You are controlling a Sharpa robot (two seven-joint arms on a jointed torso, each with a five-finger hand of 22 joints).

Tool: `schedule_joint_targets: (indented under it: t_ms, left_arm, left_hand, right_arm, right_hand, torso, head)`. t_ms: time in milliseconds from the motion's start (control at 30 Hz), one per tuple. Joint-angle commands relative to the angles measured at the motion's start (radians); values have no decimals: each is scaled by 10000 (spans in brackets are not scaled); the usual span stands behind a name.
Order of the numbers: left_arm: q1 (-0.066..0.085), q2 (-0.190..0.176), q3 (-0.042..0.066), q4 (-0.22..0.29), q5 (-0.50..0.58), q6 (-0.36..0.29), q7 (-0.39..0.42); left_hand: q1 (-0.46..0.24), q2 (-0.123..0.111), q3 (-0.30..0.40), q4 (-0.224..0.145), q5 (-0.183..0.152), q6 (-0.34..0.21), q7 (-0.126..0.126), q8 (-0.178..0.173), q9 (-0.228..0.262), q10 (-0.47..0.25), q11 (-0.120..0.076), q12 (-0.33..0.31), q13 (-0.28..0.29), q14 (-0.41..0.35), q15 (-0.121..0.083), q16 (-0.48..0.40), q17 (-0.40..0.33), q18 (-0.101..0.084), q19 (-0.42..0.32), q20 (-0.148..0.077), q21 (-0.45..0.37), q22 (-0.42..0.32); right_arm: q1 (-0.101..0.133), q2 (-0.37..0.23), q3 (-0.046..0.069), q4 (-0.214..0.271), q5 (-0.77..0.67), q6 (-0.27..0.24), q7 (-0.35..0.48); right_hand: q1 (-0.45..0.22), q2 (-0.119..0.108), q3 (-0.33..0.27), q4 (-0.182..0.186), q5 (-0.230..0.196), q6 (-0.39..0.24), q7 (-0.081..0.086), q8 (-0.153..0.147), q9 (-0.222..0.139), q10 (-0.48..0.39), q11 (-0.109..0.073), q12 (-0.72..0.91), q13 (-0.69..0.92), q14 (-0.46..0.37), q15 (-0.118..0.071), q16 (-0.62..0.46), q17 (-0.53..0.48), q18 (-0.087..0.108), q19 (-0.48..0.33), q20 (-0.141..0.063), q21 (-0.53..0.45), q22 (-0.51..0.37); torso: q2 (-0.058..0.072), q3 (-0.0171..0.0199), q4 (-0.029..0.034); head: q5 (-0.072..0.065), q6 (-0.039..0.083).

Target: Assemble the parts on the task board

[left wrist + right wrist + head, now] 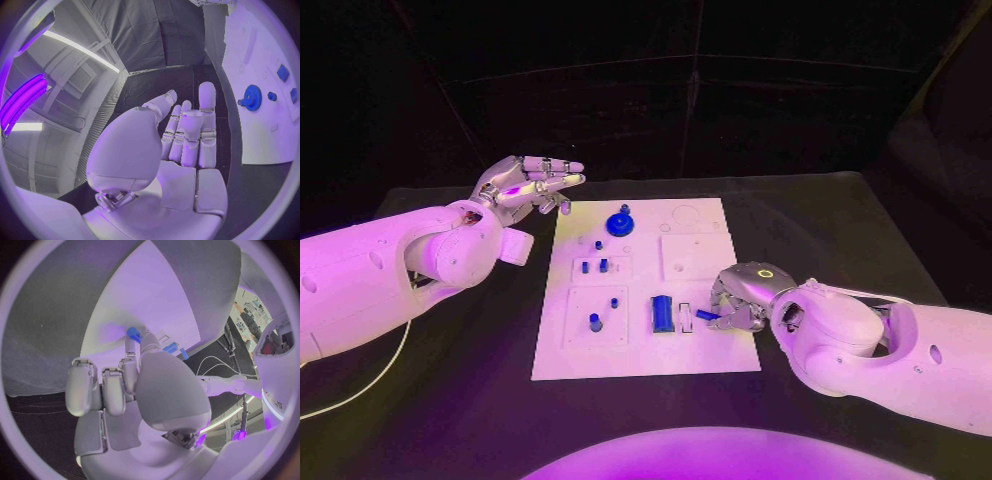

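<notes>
The white task board (711, 350) lies in the middle of the black table. At its right edge my right hand (740, 298) pinches a small blue part (708, 315) well above the board, beside a tall blue block (662, 313). The right wrist view shows that small blue part (133, 332) at the fingertips of the right hand (144, 385). My left hand (531, 185) hovers off the board's far left corner with straight fingers and holds nothing. A blue gear (620, 222) stands near the far edge; the left wrist view has the gear (252, 96) beyond the left hand (184, 145).
Small blue pegs stand on the board's left half: one (599, 244) below the gear, a pair (594, 266) in a square recess, and two more (596, 322) nearer me. A white cable (365, 380) runs along the table's left side.
</notes>
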Motion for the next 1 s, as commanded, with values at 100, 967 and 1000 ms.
schedule_joint_targets:
  t_ms: [100,967,1000]
  left_arm:
    - [14,-6,7,20,29,112,25]
    - [13,-11,4,18,29,127,-5]
    - [13,-11,4,17,29,127,-4]
  left_hand:
    - [-82,23,-22,-19,32,-71,28,30,9,-76,14,36,-14,-24,42,57,-10,69,10,91,-60,-11]
    - [-77,30,-18,-27,34,-100,31,39,6,-115,18,51,-20,-31,46,60,-20,68,7,93,-64,-13]
    - [-77,30,-18,-27,34,-100,31,39,6,-115,18,51,-20,-31,46,60,-20,68,7,93,-64,-13]
  right_arm:
    - [-33,65,-42,-79,-55,647,-6]
    - [-31,-117,-38,294,31,-810,-176]
    - [-31,-128,-38,314,81,-929,-176]
  right_hand:
    - [315,383,348,-101,131,189,-81,-73,-40,2,-172,-35,-1176,858,-69,-18,1578,-31,21,-9,11,18]
    - [-985,-813,3102,427,1702,709,-200,-377,-88,309,-284,376,-945,916,-169,135,1840,-106,212,-121,206,384]
    - [-1046,-852,3115,458,1651,725,-204,-377,-84,315,-288,382,-941,916,-172,136,1842,-107,213,-125,207,386]
  torso:
    - [0,2,-14]
    - [0,7,-2]
    - [0,8,-5]
  head:
    - [8,-6]
    - [39,12]
    - [37,12]
